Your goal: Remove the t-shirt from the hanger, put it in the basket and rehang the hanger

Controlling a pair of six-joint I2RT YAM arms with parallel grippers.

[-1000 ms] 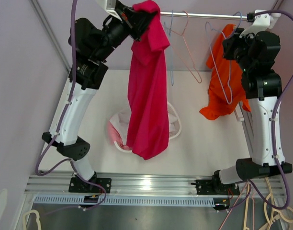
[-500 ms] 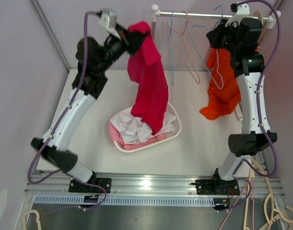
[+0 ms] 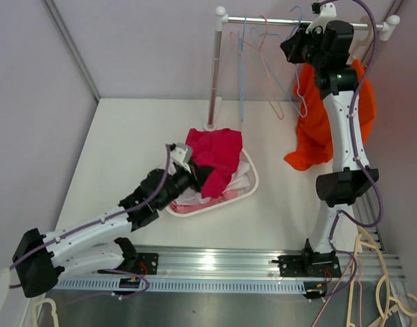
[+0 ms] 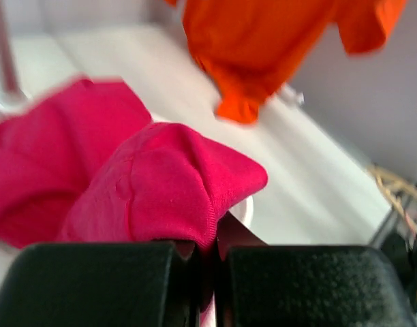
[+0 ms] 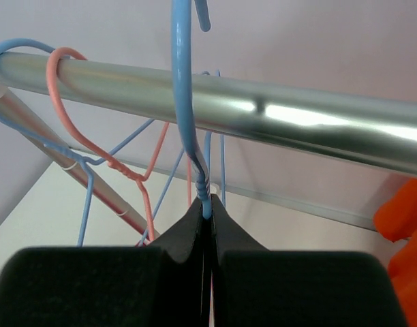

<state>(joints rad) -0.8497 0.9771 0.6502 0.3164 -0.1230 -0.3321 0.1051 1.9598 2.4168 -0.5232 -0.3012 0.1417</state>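
The left fingers (image 4: 181, 276) are pinched tight on a fold of the magenta t-shirt (image 3: 219, 151). The shirt is off any hanger and lies heaped in the white basket (image 3: 251, 185) near the middle of the surface (image 3: 127, 136), with the fingers over about the middle of the basket. The right fingers (image 5: 195, 231) are clamped on the twisted neck of a blue hanger (image 5: 184, 102), which appears to be hooked on the rail (image 5: 297, 116) at 12 o'clock.

Part of the shirt rides high against the basket's far rim, so a careless release could let it slide over onto the surface. If the left arm draws back before its fingers part, the cloth would come with it, and the light basket might skid or tip. At the rail, a sideways tug on the held hanger could tangle it with its neighbours or knock them loose. The orange t-shirt (image 3: 328, 133), hanging at the basket's 2 o'clock, could also catch on the wire.

- **T-shirts:** two, one magenta and one orange, plus paler clothes under the magenta one that I cannot count.
- **Basket:** one.
- **Hangers on the rail:** three bare ones, two blue and one pink hanger (image 5: 62, 82).
- **Hidden:** what carries the orange shirt is behind the right arm.
- **Other hangers:** pale hangers (image 3: 389, 300) lie off the surface at 5 and 7 o'clock, too tangled to count.
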